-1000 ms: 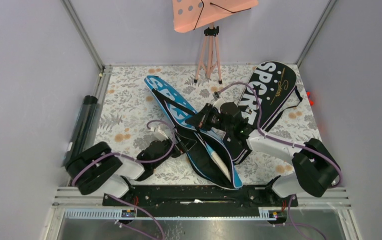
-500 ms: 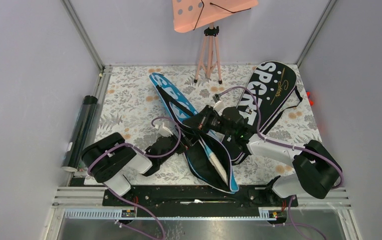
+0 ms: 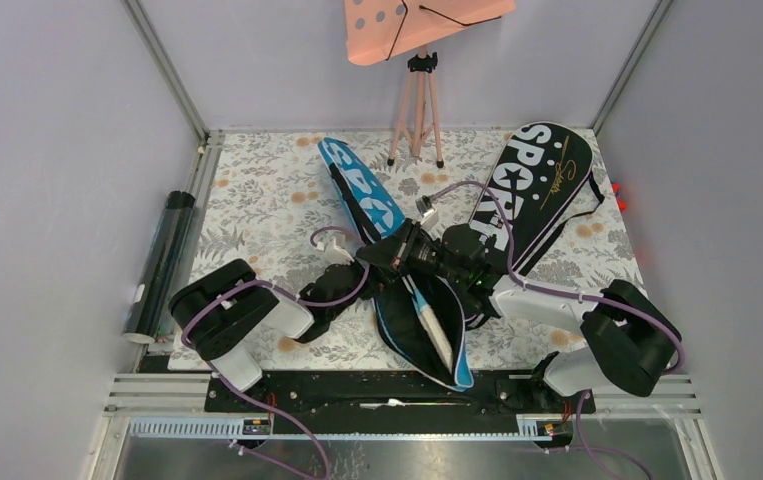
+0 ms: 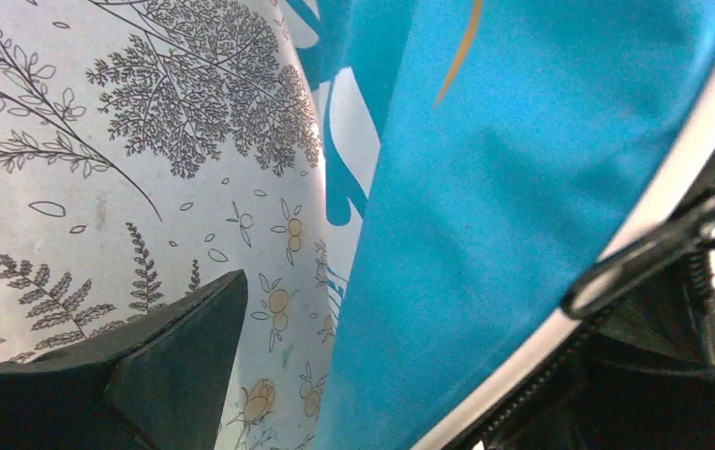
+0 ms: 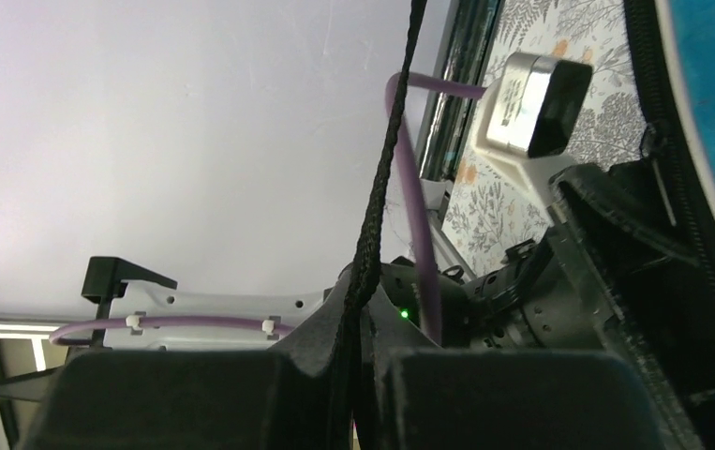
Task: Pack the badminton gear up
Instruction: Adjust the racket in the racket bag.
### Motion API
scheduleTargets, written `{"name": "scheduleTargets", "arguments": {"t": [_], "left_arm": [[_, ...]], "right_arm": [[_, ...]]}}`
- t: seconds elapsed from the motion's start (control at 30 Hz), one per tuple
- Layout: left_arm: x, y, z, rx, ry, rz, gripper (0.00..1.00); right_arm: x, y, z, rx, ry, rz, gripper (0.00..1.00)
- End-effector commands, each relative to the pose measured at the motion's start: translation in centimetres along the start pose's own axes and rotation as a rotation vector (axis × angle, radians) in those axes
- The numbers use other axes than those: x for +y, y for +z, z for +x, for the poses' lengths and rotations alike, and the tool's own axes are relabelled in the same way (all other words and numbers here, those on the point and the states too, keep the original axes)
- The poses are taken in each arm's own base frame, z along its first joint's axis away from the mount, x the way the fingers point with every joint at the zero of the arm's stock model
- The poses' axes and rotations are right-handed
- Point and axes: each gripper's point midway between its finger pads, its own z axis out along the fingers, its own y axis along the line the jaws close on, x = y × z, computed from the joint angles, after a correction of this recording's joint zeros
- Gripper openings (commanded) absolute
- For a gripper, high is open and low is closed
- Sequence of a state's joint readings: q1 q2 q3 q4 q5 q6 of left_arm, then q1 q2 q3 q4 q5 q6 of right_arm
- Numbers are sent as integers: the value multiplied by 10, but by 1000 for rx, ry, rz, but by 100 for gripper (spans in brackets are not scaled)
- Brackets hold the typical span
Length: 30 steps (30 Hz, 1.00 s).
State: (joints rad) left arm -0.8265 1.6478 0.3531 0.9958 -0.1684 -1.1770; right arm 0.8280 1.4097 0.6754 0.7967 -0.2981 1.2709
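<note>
While mouth gapes unzipped, blue bag (image 3: pixel 362 195) is laid slanting away from tripod (image 3: pixel 417 110), open end farthest from it, white racket (image 3: pixel 437 332) seen inside. Black bag (image 3: pixel 542 190) is laid just right of tripod. Black cord (image 5: pixel 386 169) is pinched tight by right gripper (image 5: pixel 364 361). Jaws of left gripper (image 3: pixel 355 280) are spread wide astride piped rim (image 4: pixel 559 328); contact not discernible. Fabric judged light, limp, slippery: piped rim or zip pull (image 4: pixel 653 253) best taken, flat panel avoided.

Both arms reach inward, the left gripper (image 3: pixel 355 283) with jaws apart, just beside the right gripper (image 5: pixel 364 356), which pinches a black cord (image 5: pixel 379 187).
</note>
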Motion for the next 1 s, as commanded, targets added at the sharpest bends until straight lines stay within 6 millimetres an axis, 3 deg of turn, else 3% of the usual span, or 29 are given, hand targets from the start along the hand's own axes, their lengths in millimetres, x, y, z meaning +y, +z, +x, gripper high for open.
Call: {"name": "scheduleTargets", "arguments": {"t": [0.0,0.13,0.2,0.37,0.4,0.5,0.63,0.7,0.8,0.97], "left_arm": [[-3,15,-19,-96,-11,-37,87],[-10,22,-20,-98,-19,-22,85],[-9,26,-20,-95,-16,-37,76],[11,29,-22,-93,-8,-117,24],[20,26,-24,-97,-8,-142,2],[45,15,-45,-145,-2,-239,0],[91,-17,-72,-238,109,-536,0],[104,-33,-87,-291,128,-663,0],[108,-41,-102,-319,132,-698,0],[122,-54,-119,-333,104,-735,0]], "right_arm": [[78,-12,7,4,-20,-275,0],[90,-15,16,29,-16,-319,0],[95,-16,20,39,-20,-331,0],[102,-28,21,26,-78,-342,0],[99,-30,23,35,-105,-323,0],[66,-42,27,39,-184,-191,0],[23,-80,11,-55,-375,26,0],[26,-114,-9,-167,-492,113,0],[23,-158,-29,-279,-605,224,0],[-4,-216,-45,-341,-699,472,0]]}}
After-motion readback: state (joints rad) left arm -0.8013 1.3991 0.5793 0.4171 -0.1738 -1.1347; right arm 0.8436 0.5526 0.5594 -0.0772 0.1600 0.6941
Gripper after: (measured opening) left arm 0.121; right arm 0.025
